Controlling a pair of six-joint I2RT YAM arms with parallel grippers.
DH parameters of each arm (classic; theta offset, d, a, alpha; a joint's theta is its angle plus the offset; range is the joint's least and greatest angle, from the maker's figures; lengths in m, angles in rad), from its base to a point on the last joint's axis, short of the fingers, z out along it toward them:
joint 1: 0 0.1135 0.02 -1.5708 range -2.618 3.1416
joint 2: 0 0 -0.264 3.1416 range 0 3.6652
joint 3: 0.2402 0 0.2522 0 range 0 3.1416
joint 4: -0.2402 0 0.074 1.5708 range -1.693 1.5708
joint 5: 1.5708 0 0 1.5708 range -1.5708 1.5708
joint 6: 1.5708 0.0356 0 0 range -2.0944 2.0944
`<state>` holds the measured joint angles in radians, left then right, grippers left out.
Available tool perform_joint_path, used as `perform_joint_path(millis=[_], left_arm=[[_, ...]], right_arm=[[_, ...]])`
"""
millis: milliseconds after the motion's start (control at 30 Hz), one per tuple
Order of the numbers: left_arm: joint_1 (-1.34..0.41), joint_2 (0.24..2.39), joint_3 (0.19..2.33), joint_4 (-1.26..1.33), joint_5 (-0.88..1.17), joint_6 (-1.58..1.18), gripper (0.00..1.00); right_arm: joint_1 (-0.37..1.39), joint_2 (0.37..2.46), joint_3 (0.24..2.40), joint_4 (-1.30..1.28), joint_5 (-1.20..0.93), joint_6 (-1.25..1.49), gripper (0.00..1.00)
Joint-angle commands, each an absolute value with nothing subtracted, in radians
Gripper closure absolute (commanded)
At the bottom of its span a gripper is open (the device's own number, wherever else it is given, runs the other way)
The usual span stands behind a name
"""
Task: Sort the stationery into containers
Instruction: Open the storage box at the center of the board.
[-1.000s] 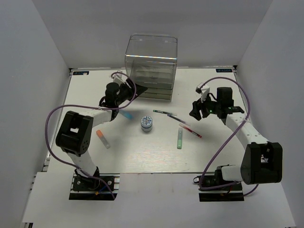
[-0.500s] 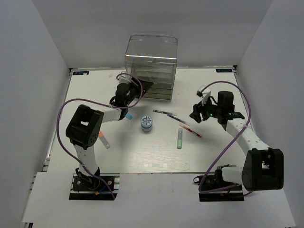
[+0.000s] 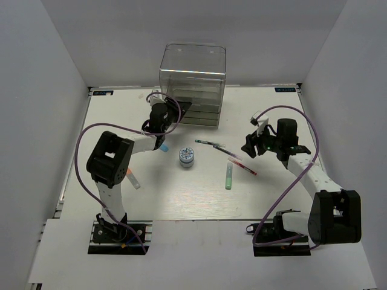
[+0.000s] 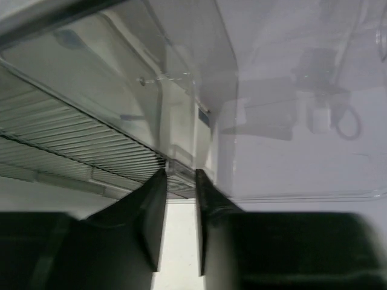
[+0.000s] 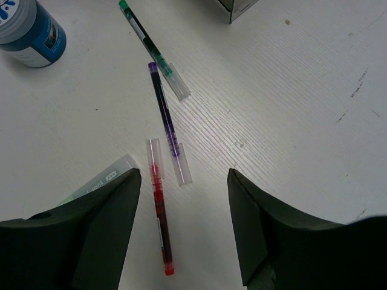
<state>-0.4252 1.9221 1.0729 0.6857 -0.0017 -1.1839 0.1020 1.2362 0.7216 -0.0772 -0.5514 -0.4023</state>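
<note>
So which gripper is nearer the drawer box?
Left. The left gripper is at the lower front of the drawer box; the right gripper hovers over the pens, well away.

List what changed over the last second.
Left tool swung right, up to the drawer unit, jaws narrowing at its front edge; whether it grips is unclear. Right tool open, barely shifted above the pens. Pens, green marker, pot unmoved.
</note>
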Motion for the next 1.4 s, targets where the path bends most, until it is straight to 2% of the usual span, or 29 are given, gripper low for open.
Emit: perform_joint_path(millis=[0,100,133,300,733,833,867,1067,1367], left_arm=[[-0.426,1.934,1.112,0.667,-0.048,-1.195,0.69],[-0.426,1.934,1.112,0.704,-0.048,-1.195,0.77],[-0.426,1.943,1.112,0.718,-0.048,-1.195,0.84],[-0.426,1.934,1.092,0.761,-0.034,-1.186,1.0],[-0.426,1.764,1.04,0.798,0.109,-1.079,1.0],[-0.426,1.74,1.04,0.787,0.109,-1.037,1.0],[-0.426,1.74,1.04,0.773,0.109,-1.037,1.0],[-0.426,1.71,1.049,0.761,0.1,-0.99,1.0],[-0.426,1.701,1.068,0.794,0.08,-0.979,1.0]], right_arm=[[0.1,1.215,0.713,-0.035,-0.56,-0.406,0.35],[0.1,1.215,0.712,-0.04,-0.564,-0.414,0.35],[0.1,1.213,0.709,-0.038,-0.568,-0.419,0.35],[0.1,1.207,0.7,-0.052,-0.598,-0.466,0.35],[0.152,1.204,0.692,-0.078,-0.736,-0.649,0.38],[0.185,1.224,0.707,-0.078,-0.761,-0.686,0.32],[0.19,1.235,0.71,-0.083,-0.784,-0.721,0.27],[0.314,1.302,0.758,-0.057,-0.804,-0.77,0.1],[0.495,1.445,0.827,0.127,-0.672,-0.706,0.1]])
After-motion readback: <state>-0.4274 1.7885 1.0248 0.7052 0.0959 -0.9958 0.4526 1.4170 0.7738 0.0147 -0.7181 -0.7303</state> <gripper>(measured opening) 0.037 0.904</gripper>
